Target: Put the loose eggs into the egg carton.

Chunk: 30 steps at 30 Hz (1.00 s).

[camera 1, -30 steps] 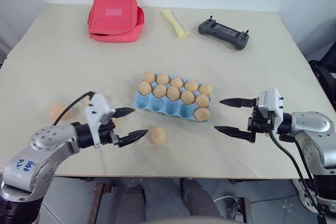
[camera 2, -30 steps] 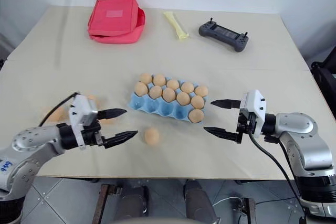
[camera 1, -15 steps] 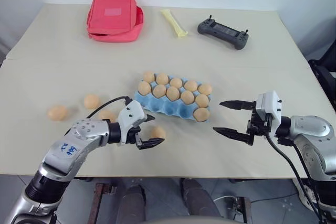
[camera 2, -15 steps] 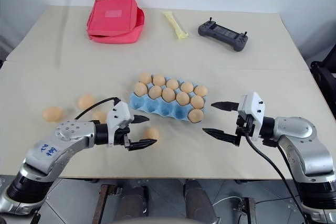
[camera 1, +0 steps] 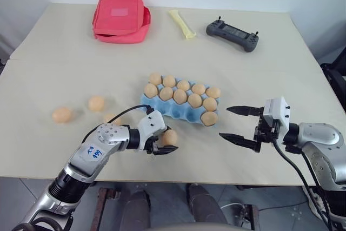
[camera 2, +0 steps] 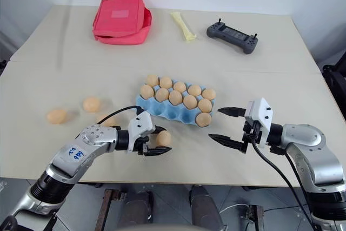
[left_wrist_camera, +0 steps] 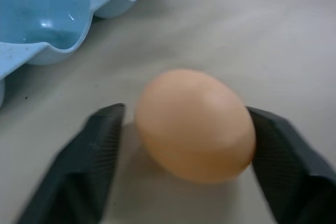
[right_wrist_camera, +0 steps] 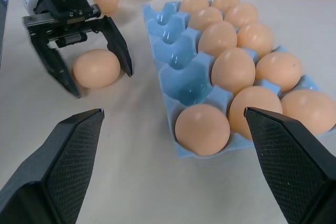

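The light blue egg carton (camera 1: 162,108) lies mid-table. Its two far rows hold several eggs and one more sits in the near row's right cup (camera 1: 208,118); the other near cups are bare. Just in front of the carton a loose egg (left_wrist_camera: 195,124) rests on the table, and my left gripper (camera 1: 168,140) is closing on it, one finger on each side. Other loose eggs lie to the left (camera 1: 62,114), (camera 1: 96,103), with one (camera 1: 111,117) partly behind my left arm's cable. My right gripper (camera 1: 224,123) hangs open right of the carton, nothing between its fingers.
A red fabric pouch (camera 1: 121,17) sits at the back left, a pale yellow strip (camera 1: 180,24) at the back middle and a black handheld controller (camera 1: 232,34) at the back right. The table's front edge (camera 1: 216,181) runs just below both grippers.
My left gripper has moved right to the egg in front of the carton and is closing its fingers around it. The right gripper has stayed where it was, open.
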Each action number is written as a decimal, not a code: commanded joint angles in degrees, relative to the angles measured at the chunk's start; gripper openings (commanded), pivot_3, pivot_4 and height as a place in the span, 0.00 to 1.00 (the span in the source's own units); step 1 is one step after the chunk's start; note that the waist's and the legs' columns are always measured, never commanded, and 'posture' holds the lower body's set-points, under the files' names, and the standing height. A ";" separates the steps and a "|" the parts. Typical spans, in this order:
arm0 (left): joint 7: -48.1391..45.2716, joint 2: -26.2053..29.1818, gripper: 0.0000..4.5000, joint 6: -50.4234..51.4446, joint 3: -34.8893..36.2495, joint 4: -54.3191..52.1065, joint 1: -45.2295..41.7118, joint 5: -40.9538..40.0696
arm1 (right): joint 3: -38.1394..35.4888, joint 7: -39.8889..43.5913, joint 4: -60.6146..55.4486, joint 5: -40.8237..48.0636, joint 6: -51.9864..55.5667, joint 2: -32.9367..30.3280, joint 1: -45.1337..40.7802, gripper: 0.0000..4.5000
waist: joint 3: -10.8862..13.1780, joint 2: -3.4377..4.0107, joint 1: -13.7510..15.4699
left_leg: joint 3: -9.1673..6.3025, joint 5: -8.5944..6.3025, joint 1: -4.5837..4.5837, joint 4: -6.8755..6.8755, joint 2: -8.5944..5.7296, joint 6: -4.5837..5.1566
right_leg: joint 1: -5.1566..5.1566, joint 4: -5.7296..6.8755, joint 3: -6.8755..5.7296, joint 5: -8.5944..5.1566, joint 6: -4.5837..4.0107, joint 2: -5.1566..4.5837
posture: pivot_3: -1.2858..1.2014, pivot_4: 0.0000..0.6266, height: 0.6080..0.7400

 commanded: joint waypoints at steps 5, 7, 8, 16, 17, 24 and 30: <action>-1.45 -0.89 0.41 -0.47 1.72 -1.34 -0.34 -1.01 | -3.33 -0.05 -2.32 0.79 -1.73 -0.46 1.64 1.00 | 0.00 0.00 0.04 | 0.00 0.00 0.00 0.00 0.00 0.00 | -0.01 0.01 0.00 0.05 0.10 0.00 | 0.52 0.24 1.00; -1.91 -2.18 0.40 -1.50 3.64 -2.33 -0.75 -2.85 | -3.56 -0.03 -2.35 0.74 -1.92 -0.50 1.96 1.00 | 0.00 0.00 0.04 | 0.00 0.00 0.00 0.01 0.00 0.00 | 0.00 0.01 0.00 0.05 0.09 0.00 | 0.52 0.24 1.00; -1.75 -3.22 0.40 -0.57 5.20 -3.40 -1.36 -4.64 | -3.78 -0.01 -2.41 0.74 -2.03 -0.57 2.19 1.00 | 0.00 0.00 0.05 | 0.00 0.00 0.00 0.02 0.00 0.00 | 0.00 0.01 0.00 0.05 0.09 0.00 | 0.52 0.24 1.00; 2.69 -11.83 0.40 -1.04 10.17 2.91 -11.82 -6.59 | -6.49 -0.41 -3.36 1.81 -1.41 -1.11 3.37 1.00 | -0.02 0.04 0.19 | -0.06 0.02 0.00 0.08 -0.05 0.03 | 0.10 -0.02 -0.02 0.12 0.23 0.00 | 0.52 0.24 1.00; 2.92 -12.43 0.40 -1.69 9.79 4.17 -12.45 -5.91 | -6.80 -0.48 -3.60 1.94 -1.31 -1.09 3.49 1.00 | -0.02 0.04 0.12 | -0.05 0.02 0.00 0.08 -0.05 0.03 | 0.09 -0.02 -0.01 0.18 0.34 0.00 | 0.52 0.24 1.00; 1.87 -16.95 0.40 -7.98 5.89 13.41 -15.31 -1.57 | -8.55 -3.92 -7.33 1.97 -0.35 -0.20 6.60 1.00 | -0.02 0.04 0.26 | -0.10 0.02 -0.03 0.02 -0.06 0.03 | 0.05 -0.01 -0.01 0.25 0.46 0.02 | 0.52 0.24 1.00; 0.09 -19.31 0.40 -10.64 4.44 17.98 -17.04 0.16 | -9.67 -6.42 -9.70 2.24 0.36 -0.09 9.07 1.00 | -0.02 0.04 0.26 | -0.09 0.01 -0.03 0.02 -0.06 0.02 | 0.05 -0.03 -0.01 0.25 0.46 0.02 | 0.52 0.24 1.00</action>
